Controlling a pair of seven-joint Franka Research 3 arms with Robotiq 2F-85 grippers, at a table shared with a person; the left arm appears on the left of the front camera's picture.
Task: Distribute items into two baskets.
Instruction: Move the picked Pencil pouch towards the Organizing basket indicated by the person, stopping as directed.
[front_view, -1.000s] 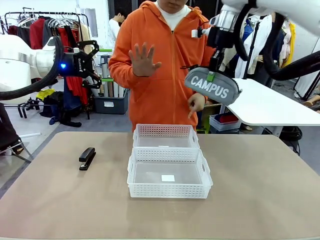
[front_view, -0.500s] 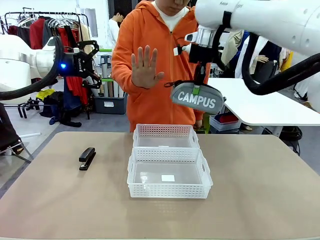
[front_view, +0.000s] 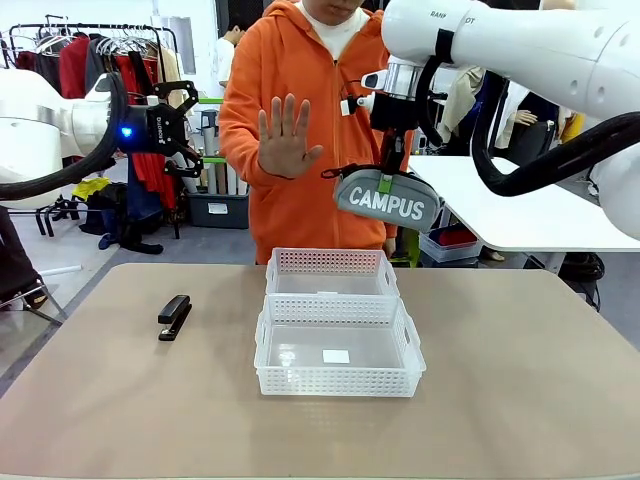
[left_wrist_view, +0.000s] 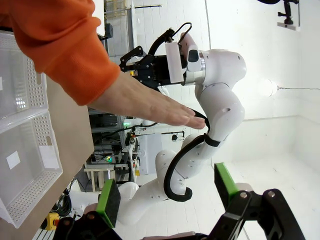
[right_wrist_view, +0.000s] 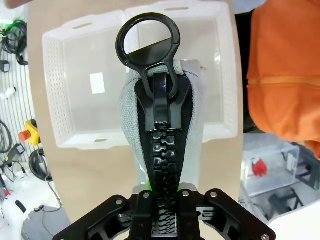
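grey pouch (front_view: 388, 203), white "campus" lettering, black zipper

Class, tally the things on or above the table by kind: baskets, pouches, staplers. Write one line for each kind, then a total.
Baskets: 2 (far basket, near basket)
Pouches: 1 (grey pouch, held above the table)
Staplers: 1 (black stapler)
Total: 4

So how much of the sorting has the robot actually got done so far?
Nothing is sorted yet: the near basket and the far basket hold no items. In hand: the right gripper holds the grey CAMPUS pouch in the air above the baskets. Left to do: set it down, then move the black stapler, lying on the table; the left gripper hangs open.
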